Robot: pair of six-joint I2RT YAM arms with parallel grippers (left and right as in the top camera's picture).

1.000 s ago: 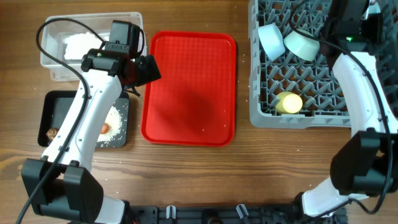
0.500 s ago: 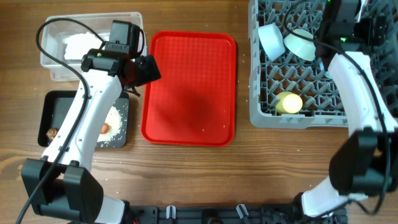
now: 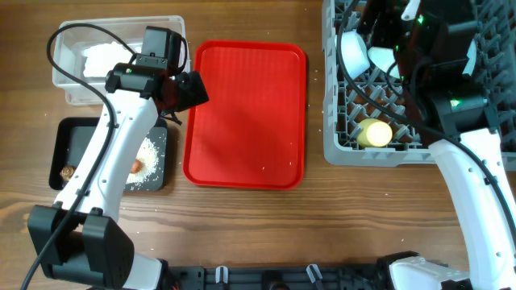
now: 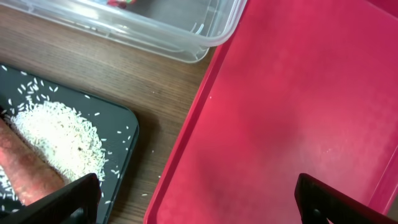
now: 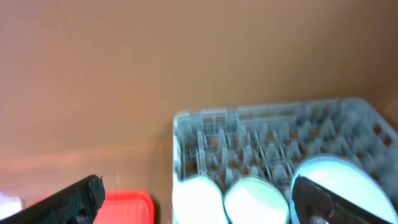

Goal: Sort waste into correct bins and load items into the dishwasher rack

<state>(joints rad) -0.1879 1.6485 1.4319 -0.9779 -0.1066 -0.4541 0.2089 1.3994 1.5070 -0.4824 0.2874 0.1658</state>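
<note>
Between the fingertips (image 4: 62, 198) of the left gripper (image 4: 199, 202) there is nothing: they stand wide apart and empty. Directly under them lies the large flat red plastic serving tray (image 4: 292, 112), bare except for a few white specks. Just left of the left finger is the shallow black rectangular tray (image 4: 118, 124). In it is the heap of white rice grains (image 4: 56, 134), with the orange carrot-like piece (image 4: 28, 171) touching the heap. From above we also see the small brown scrap (image 3: 66, 171) in this tray. Further ahead of the fingers, the clear plastic rectangular tub (image 4: 205, 34) holds the crumpled white tissue (image 3: 105, 56).

The right gripper (image 5: 199, 199) also has its fingers spread and carries nothing. Ahead of them, in a blurred picture, stands the large grey plastic grid rack (image 5: 273, 143). In it are the light blue small bowl (image 5: 196, 199), the pale green small bowl (image 5: 255, 199) and the light blue round plate (image 5: 339, 186). The small yellow cup (image 3: 374, 133) lies in the rack too, well apart from the bowls.

We judge that the task is almost finished, with the waste in the bins and the dishes loaded. The white spoon and the red wrapper we cannot find with certainty. Perhaps only the stray grains remain.
</note>
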